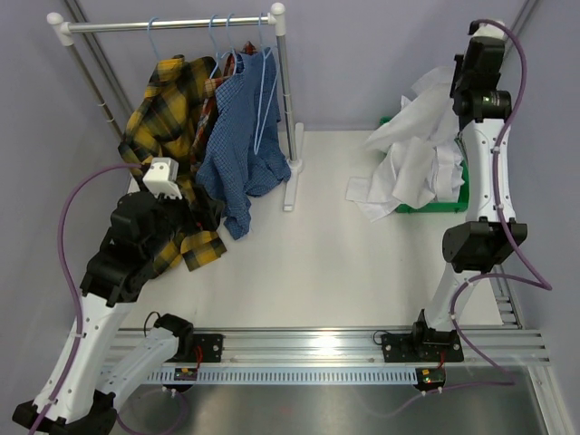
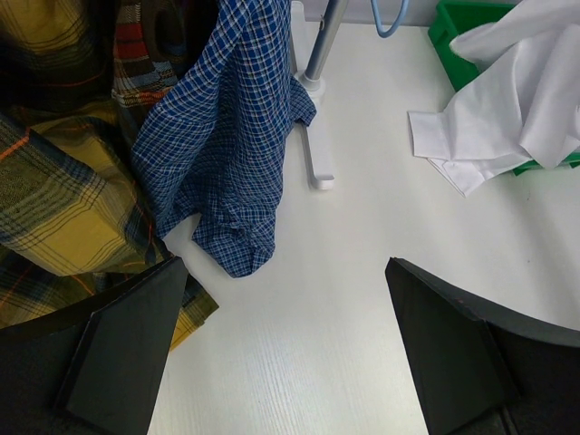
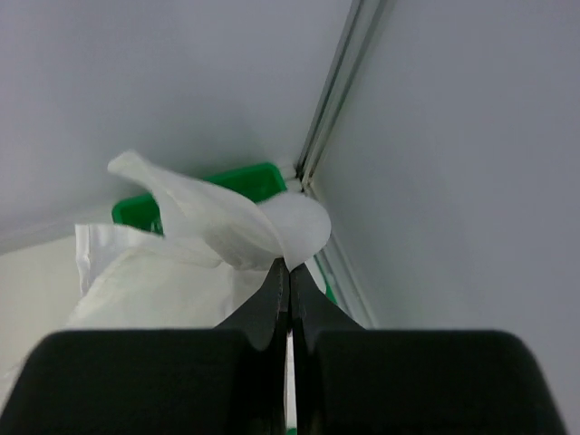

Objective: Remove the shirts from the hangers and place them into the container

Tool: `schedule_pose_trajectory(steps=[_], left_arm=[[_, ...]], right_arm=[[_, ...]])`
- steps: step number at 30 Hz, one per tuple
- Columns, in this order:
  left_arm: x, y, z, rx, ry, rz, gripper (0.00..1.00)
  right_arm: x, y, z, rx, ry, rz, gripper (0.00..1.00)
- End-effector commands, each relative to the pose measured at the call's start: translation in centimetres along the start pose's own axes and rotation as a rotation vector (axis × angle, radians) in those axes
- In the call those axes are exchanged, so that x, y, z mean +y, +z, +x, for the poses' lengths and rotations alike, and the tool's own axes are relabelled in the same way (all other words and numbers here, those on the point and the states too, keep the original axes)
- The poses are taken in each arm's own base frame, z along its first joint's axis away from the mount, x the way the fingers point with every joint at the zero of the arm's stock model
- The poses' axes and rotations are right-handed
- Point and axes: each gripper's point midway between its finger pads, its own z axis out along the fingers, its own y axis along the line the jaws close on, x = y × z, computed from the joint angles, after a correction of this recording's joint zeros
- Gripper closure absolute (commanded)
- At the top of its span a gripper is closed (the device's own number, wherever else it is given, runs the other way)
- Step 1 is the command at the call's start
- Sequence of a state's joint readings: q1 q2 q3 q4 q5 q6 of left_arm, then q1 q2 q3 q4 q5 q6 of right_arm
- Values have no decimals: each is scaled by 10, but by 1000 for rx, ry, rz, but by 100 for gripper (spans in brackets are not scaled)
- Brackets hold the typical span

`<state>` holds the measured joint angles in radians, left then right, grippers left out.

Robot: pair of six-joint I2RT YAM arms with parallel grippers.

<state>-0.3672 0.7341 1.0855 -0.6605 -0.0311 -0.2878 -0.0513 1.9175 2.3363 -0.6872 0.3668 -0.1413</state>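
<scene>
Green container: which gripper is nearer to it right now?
Right. The right gripper is shut on the white shirt above the container; the left gripper hangs open across the table, beside the yellow plaid shirt.

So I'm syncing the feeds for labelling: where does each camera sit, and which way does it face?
Top external: above and behind, looking down on the table; both arms show.
Left wrist: low, facing the blue shirt; open left tool frames the bottom.
Right wrist: raised, facing the back corner; right tool shut on white shirt.
Shared: white shirt, container.
</scene>
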Motion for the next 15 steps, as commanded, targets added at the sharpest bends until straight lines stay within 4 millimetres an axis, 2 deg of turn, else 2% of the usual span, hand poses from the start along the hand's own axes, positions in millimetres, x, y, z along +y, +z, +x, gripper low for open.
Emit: schedule_pose_trajectory(steps=[1,3,4,6,8,10,11,12,15], left_arm=[[2,3,2,-1,11,-5,1],[3,3,4,2,9,-5,1],[3,4,4,4,11,-6,1],[3,5,6,10,11,-8,1],[4,5,9,13,8,-7,1],[4,4,9,11,6,-8,1],[4,5,10,16,7,-9,1],[4,5,11,17,7,-10,1],[5,6,12,22,7,-10,1]], right_arm=[[35,32,72,156,-22,-106,100],[41,41,92,183,10,-122,100],[42,50,116,236,29,-118,100],[41,58,138,284,48,-106,100],[43,73,177,368,86,-90,100],[42,80,197,418,98,-77,100],[37,81,212,469,99,-67,100],[40,88,230,513,96,-65,100],[43,90,278,665,77,-61,100]])
